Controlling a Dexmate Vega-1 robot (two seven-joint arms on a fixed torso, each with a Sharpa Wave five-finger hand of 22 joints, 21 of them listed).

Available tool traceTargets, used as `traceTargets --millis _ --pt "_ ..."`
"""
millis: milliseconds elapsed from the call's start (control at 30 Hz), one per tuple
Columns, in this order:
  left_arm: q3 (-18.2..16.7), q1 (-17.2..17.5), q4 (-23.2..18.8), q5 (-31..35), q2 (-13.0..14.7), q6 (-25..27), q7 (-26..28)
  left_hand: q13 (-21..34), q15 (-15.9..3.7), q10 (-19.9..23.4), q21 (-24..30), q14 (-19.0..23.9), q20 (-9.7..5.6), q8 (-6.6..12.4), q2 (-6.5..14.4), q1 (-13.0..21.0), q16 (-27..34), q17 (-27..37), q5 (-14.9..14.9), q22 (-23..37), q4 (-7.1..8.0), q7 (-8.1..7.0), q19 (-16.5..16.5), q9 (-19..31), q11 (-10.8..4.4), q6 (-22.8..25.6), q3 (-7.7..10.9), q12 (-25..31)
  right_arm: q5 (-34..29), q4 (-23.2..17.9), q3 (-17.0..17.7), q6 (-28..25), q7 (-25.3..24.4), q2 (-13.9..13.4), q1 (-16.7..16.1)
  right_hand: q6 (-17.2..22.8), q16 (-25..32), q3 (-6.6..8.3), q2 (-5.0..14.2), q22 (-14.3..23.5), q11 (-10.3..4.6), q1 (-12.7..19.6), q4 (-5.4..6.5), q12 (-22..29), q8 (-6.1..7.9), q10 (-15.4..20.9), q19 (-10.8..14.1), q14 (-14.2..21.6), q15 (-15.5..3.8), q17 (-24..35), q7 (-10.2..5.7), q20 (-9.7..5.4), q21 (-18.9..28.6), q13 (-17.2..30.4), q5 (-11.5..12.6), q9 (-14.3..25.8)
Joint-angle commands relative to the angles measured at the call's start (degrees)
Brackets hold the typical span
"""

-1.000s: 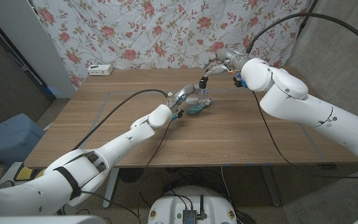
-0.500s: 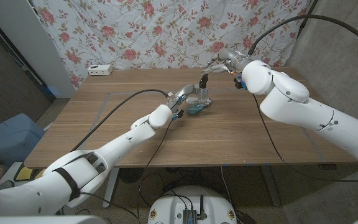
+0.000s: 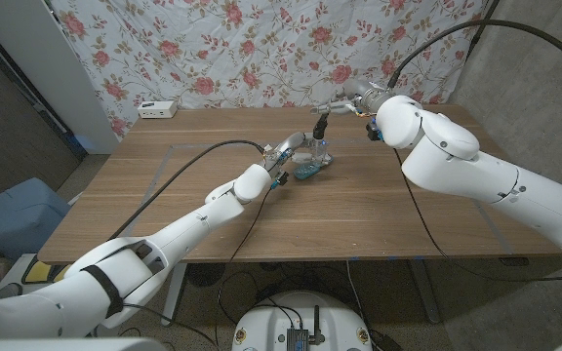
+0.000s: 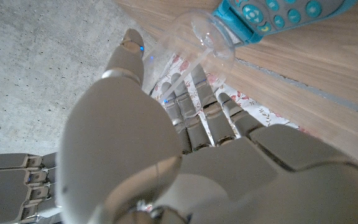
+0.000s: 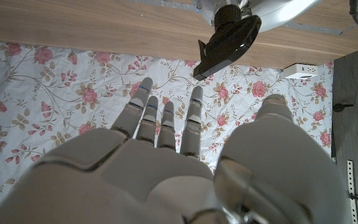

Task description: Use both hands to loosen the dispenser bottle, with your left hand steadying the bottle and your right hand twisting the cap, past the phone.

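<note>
Since a second ago my right hand (image 3: pixel 344 101) has barely moved near the dispenser bottle (image 3: pixel 317 154), and the black cap (image 3: pixel 320 126) has stayed at about the same height; from the head camera I cannot tell whether those fingers (image 5: pixel 163 124) pinch the cap, though the right wrist view shows them spread with the cap (image 5: pixel 227 41) beyond them. My left hand (image 3: pixel 286 152) wraps the clear bottle (image 4: pixel 197 37) mid-bench (image 3: pixel 164 195), beside the teal phone (image 4: pixel 278 15). A white power strip (image 3: pixel 157 109) lies at the far left edge.
</note>
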Motion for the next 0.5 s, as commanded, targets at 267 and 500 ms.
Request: traceTargets --millis 267,500 --pt "-0.1 0.3 -0.1 0.9 0.0 -0.2 1.5 0.2 -6.97 1.7 -0.1 2.8 -3.40 0.30 7.8 0.8 0.0 0.3 0.1 0.1 3.43 -0.37 0.2 0.0 -1.80 1.7 3.68 0.4 -1.7 -0.8 -12.9 -15.1 -0.3 2.6 10.9 2.1 0.2 -0.24 -0.46 0.1 2.13 -1.1 0.07 0.6 1.42 1.4 1.1 1.5 1.29 -0.1 2.02 2.58 0.2 0.2 1.1 0.6" --pt "0.0 0.2 0.6 0.6 -0.2 -0.7 1.5 0.3 -6.92 1.8 -0.1 2.9 -3.49 0.32 7.8 0.8 0.0 0.3 0.1 0.1 3.38 -0.34 0.3 0.0 -1.81 1.8 3.72 0.4 -20.6 2.1 -12.3 -15.1 15.9 6.3 7.8 2.5 0.4 -0.35 -0.55 0.1 3.06 -1.9 0.06 0.6 1.69 1.7 1.9 2.4 1.49 -0.1 2.69 3.37 0.3 0.2 1.4 0.8"
